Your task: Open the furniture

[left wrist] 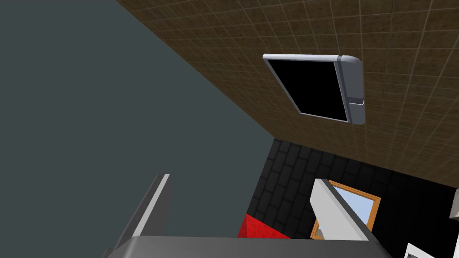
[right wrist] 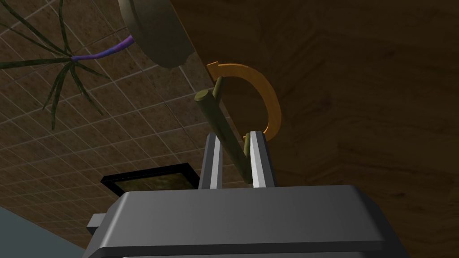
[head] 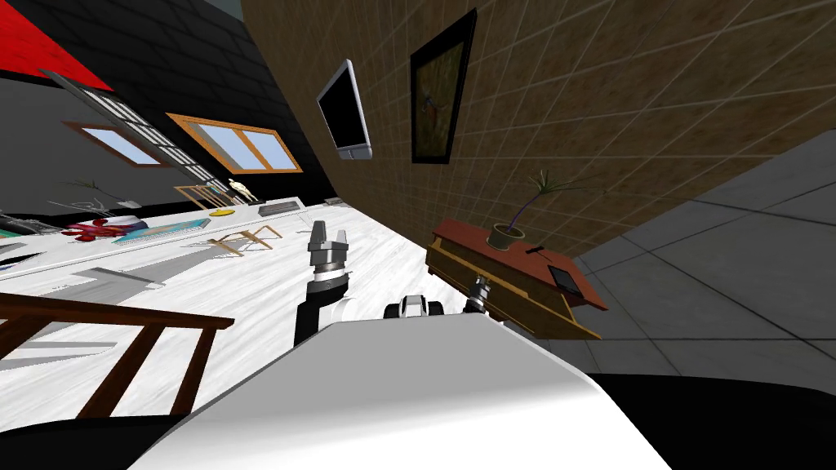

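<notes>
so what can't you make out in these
Head view: the right claw hides the handle; the cabinet front is too small to tell door from drawer.
Head view: flat dark object on the cabinet top, too small to identify.
Right wrist view: plant pot cut off by the picture's edge.

The left arm stands bent upward ahead of the torso, the left end effector (head: 328, 235) pointing up with its two fingers (left wrist: 154, 206) spread wide. The right arm reaches forward, lower; the right end effector (right wrist: 233, 139) pinches a thin handle (right wrist: 219, 116) between its fingers (right wrist: 260, 156).
</notes>
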Available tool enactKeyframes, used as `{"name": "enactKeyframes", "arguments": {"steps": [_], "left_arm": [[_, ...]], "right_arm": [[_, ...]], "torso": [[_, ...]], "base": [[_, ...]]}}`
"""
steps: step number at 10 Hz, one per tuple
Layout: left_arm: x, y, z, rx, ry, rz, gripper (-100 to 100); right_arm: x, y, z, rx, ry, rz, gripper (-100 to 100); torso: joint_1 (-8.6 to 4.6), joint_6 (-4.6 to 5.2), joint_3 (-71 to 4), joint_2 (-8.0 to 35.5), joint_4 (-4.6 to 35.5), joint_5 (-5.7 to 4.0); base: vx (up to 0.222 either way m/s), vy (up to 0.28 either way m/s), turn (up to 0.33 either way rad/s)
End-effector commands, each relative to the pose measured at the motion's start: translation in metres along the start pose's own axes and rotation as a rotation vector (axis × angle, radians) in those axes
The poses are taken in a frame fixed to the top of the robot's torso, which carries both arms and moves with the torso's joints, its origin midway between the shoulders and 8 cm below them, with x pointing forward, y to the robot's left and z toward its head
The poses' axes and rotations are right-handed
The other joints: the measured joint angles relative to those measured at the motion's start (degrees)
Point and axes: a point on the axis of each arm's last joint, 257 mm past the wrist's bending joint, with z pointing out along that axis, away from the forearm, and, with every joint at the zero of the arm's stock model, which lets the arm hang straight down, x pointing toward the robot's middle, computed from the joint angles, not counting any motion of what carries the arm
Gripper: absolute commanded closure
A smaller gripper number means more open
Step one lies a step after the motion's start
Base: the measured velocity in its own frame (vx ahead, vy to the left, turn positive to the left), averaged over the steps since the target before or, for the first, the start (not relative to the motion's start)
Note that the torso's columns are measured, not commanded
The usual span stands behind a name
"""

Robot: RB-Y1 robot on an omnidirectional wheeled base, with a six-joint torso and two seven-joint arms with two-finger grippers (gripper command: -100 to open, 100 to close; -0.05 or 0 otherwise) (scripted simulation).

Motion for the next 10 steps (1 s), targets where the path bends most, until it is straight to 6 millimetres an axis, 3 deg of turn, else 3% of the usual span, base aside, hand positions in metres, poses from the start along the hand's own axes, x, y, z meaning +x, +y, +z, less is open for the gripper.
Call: {"name": "enactKeyframes", "arguments": {"steps": [1, 2, 3, 10], "left_arm": [[0.0, 0.0, 0.0, 0.0, 0.0, 0.0, 0], [0.0, 0.0, 0.0, 0.0, 0.0, 0.0, 0], [0.0, 0.0, 0.0, 0.0, 0.0, 0.0, 0], [0.0, 0.0, 0.0, 0.0, 0.0, 0.0, 0]], "right_arm": [[0.009, 0.001, 0.009, 0.01, 0.049, -0.008, 100], [0.0, -0.003, 0.033, 0.011, 0.029, -0.01, -100], [0.0, -0.003, 0.033, 0.011, 0.029, -0.01, -100], [-0.014, -0.026, 0.119, 0.012, 0.027, -0.01, -100]], "torso": [[0.12, 0.01, 0.03, 0.03, 0.06, 0.07], [0.08, 0.32, -0.12, -0.18, -0.03, 0.16], [0.17, 0.22, -0.14, -0.16, -0.01, 0.2], [0.15, 0.08, -0.1, -0.12, 0.05, 0.19]], "base": [[-0.084, 0.024, 0.048], [-0.093, 0.056, 0.008], [-0.078, 0.059, 0.0], [-0.086, 0.062, 0.003]]}}
